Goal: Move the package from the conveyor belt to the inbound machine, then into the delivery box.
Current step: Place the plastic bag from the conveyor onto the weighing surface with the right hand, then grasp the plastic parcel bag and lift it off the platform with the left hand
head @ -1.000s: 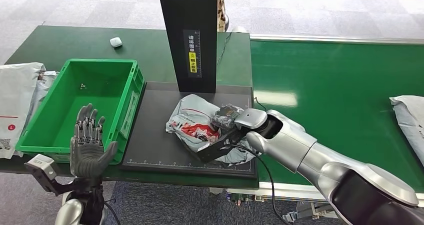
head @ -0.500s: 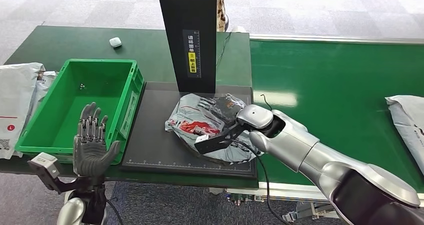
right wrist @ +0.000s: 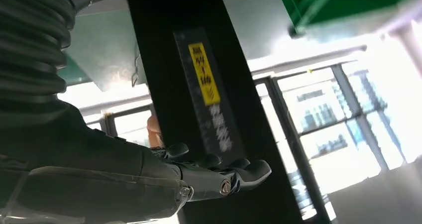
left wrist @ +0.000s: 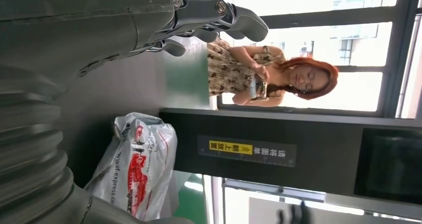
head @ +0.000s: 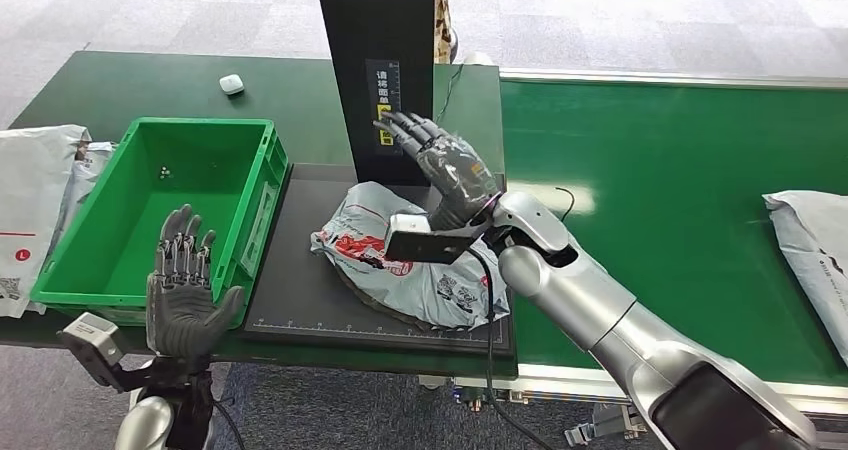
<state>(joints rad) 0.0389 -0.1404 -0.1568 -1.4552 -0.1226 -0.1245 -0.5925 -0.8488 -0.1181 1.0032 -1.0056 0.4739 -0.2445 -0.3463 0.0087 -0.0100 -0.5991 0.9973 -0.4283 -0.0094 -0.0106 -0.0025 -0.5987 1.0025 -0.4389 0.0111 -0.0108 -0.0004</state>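
A crumpled grey package with red print (head: 400,260) (left wrist: 137,171) lies on the black scanner plate (head: 300,300) of the inbound machine, in front of its black post (head: 385,70) (right wrist: 209,109). My right hand (head: 445,165) (right wrist: 199,176) is lifted above the package, back of the hand up, fingers spread, holding nothing. Near the table's front edge my left hand (head: 180,290) (left wrist: 199,20) stands upright and open, just in front of the green delivery box (head: 150,280). The box holds only a few tiny specks.
Another grey parcel (head: 815,250) lies on the green conveyor belt (head: 680,200) at the right edge. White packages (head: 30,210) lie left of the box. A small white object (head: 231,83) sits on the far table. A person (left wrist: 268,79) stands behind the post.
My right hand let go of the package and rose off it, tilting upward with fingers spread. The package shifted a little to the left on the plate. The left hand stayed put.
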